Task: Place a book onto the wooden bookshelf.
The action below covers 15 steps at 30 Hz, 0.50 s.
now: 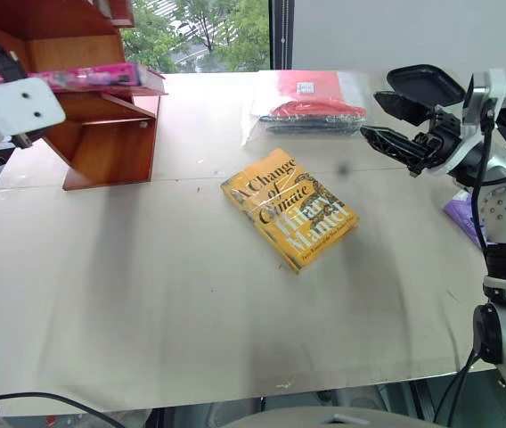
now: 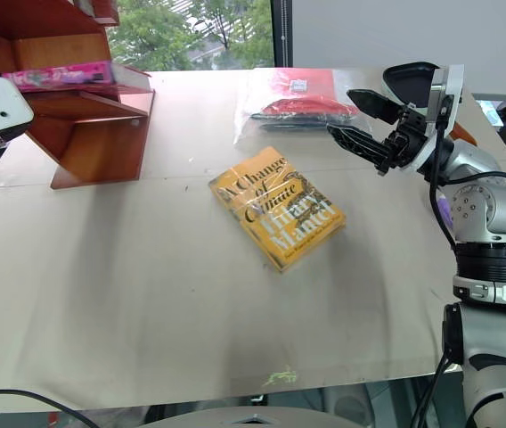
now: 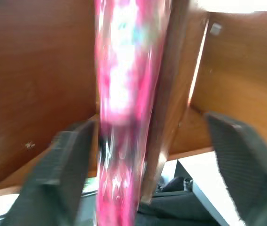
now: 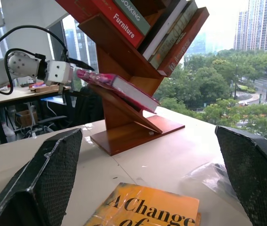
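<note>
The pink book [image 1: 102, 78] lies on a slanted panel of the wooden bookshelf [image 1: 110, 147] at the table's far left corner. One end of the book pokes out toward my left gripper [image 4: 84, 75]. The left wrist view has that gripper [image 3: 150, 125] open, its two fingers spread on either side of the book's pink spine [image 3: 124, 94], one finger [image 3: 63, 174] close beside it. My right gripper [image 1: 395, 111] hangs open over the table's right side with nothing between its fingers, well away from the shelf.
A yellow book, "A Change of Climate" [image 1: 290, 208], lies flat mid-table. A clear plastic bag [image 1: 311, 107] with red and black things sits at the back. A purple item [image 1: 462, 212] lies at the right edge. Several books [image 4: 138, 19] fill the upper shelves.
</note>
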Tool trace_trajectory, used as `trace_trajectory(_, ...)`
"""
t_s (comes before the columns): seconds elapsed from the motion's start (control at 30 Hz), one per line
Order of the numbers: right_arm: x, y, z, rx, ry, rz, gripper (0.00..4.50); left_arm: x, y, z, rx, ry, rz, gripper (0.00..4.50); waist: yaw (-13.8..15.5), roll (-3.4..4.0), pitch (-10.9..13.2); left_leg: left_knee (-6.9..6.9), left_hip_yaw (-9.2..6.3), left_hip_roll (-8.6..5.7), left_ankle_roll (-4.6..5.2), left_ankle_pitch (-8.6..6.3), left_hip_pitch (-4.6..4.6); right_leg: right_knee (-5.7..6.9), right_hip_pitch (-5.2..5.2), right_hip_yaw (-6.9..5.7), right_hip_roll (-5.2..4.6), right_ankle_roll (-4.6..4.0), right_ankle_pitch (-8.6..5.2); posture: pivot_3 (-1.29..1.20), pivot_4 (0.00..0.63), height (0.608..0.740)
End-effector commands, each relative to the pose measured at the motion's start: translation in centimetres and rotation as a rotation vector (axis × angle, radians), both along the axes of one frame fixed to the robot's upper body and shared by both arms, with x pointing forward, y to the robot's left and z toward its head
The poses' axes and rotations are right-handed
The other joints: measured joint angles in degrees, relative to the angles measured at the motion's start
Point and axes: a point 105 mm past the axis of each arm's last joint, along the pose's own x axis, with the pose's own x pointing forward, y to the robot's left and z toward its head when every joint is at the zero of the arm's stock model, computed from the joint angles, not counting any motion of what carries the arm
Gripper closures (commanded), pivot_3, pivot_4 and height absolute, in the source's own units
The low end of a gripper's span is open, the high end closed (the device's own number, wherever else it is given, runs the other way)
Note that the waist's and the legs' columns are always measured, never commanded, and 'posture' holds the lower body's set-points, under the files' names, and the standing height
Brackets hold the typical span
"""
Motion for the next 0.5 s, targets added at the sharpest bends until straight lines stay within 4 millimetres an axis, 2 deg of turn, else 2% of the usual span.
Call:
trace_trajectory(0.03, -0.7, -0.7, 1.2, 0.010, -0.064, -0.023, 0.00, -1.3, -0.7, 3.9, 0.050, -0.138, -0.011, 0.07, 0.1, 0.00, 0.0, 0.06, -0.02, 0.00, 0.00, 0.00, -0.02, 0.02, 0.00, -0.01, 0.00, 0.00, 0.00, 0.00, 0.150, 0.740)
trace_trajectory(0.2, -0.7, -1.1, 0.7, 0.002, -0.053, -0.039, 0.00, -2.7, -2.7, 6.9, 0.080, -0.303, -0.060, 0.07, 0.2, -0.03, 0.0, 0.20, -0.04, 0.01, 0.01, 0.00, -0.03, 0.14, 0.00, -0.02, -0.04, 0.00, 0.00, 0.00, 0.150, 0.740)
trace_trajectory(0.27, -0.8, -1.5, 0.2, -0.014, -0.043, -0.054, 0.00, -3.4, -4.4, 8.1, -0.024, -0.423, -0.148, 0.07, 0.2, -0.03, 0.0, 0.20, -0.03, 0.01, 0.00, 0.00, -0.01, 0.17, 0.00, 0.00, -0.04, 0.00, 0.00, 0.00, 0.150, 0.740)
trace_trajectory(0.33, -0.9, -2.0, -0.5, -0.034, -0.029, -0.071, 0.00, -4.0, -6.4, 8.3, -0.184, -0.488, -0.277, 0.07, 0.6, -0.04, 0.0, 0.21, -0.07, 0.02, 0.00, 0.00, -0.01, 0.21, 0.00, -0.03, -0.07, 0.00, 0.00, 0.00, 0.150, 0.740)
trace_trajectory(0.37, -1.0, -2.4, -1.3, -0.047, -0.011, -0.088, 0.00, -4.0, -8.5, 6.5, -0.342, -0.420, -0.401, 0.07, 0.5, -0.06, -0.1, 0.27, -0.10, 0.02, 0.00, 0.00, -0.03, 0.24, 0.00, -0.07, -0.10, 0.00, 0.00, 0.00, 0.150, 0.740)
trace_trajectory(0.43, -1.1, -3.4, -3.5, -0.094, 0.026, -0.138, 0.00, -4.6, -12.4, 1.0, -0.604, -0.164, -0.589, 0.07, 0.4, 0.18, -0.3, 0.28, -0.02, 0.01, 0.00, 0.00, -0.01, 0.24, 0.02, -0.03, -0.20, 0.00, 0.00, 0.00, 0.150, 0.740)
trace_trajectory(0.5, -1.3, -4.1, -5.3, -0.147, 0.049, -0.176, 0.00, -5.6, -14.3, -2.9, -0.749, -0.008, -0.635, 0.07, 0.3, 0.17, -0.3, 0.27, 0.09, -0.01, 0.07, -0.05, 0.07, 0.27, 0.06, 0.05, -0.50, 0.00, 0.00, 0.00, 0.150, 0.740)
